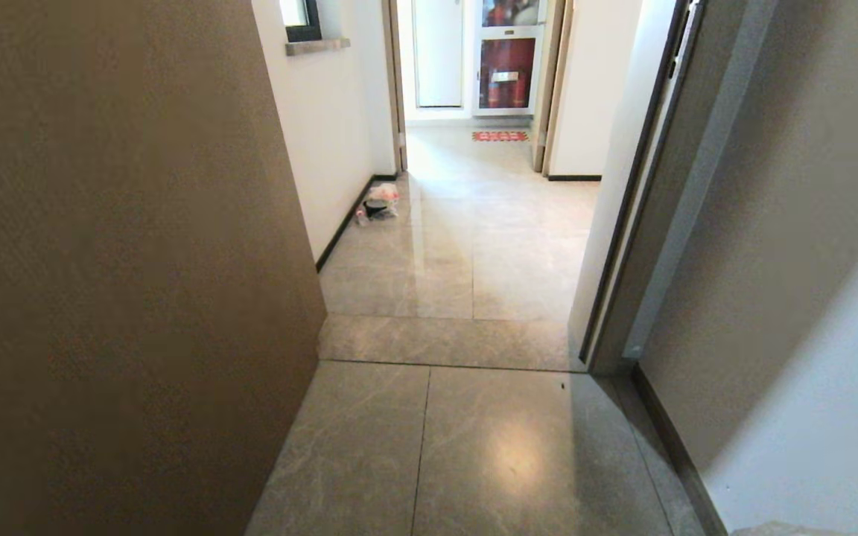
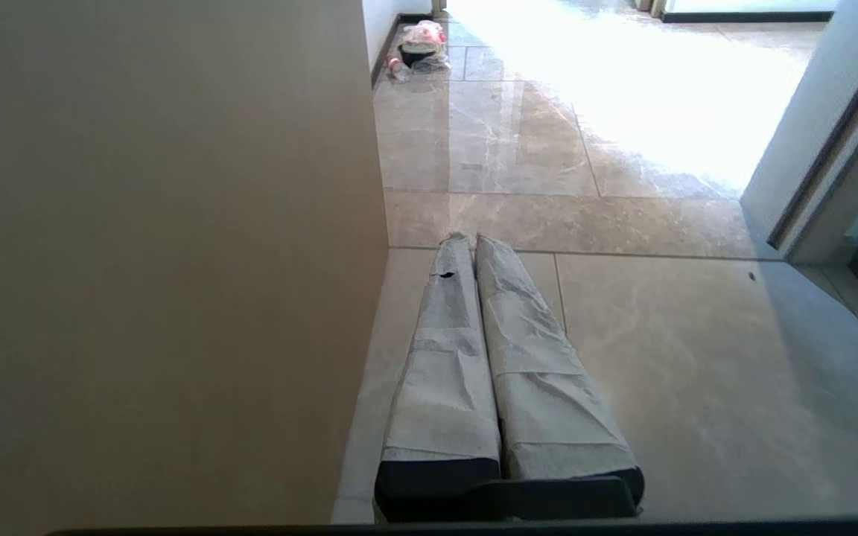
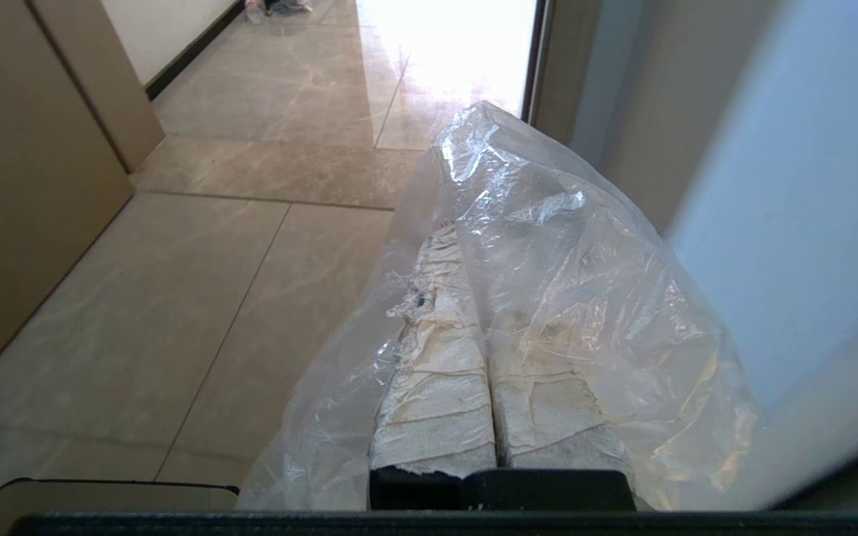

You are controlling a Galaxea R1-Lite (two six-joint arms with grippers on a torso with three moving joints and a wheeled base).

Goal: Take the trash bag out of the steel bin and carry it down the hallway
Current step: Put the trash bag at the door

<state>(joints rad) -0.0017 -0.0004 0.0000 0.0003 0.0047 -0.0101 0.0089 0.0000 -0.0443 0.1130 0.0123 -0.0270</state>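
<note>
The trash bag, thin clear crinkled plastic, drapes over and around my right gripper, which is shut on a fold of it. What the bag holds does not show. In the left wrist view my left gripper is shut and empty, its tape-wrapped fingers pressed together above the tiles beside a brown panel. Neither arm shows in the head view. The hallway with glossy beige-grey tiles runs straight ahead past a doorway. The steel bin is out of view.
A tall brown panel fills the left side and a grey door frame stands on the right. A small pile of bags around something dark sits against the left wall. A red mat lies at the far end.
</note>
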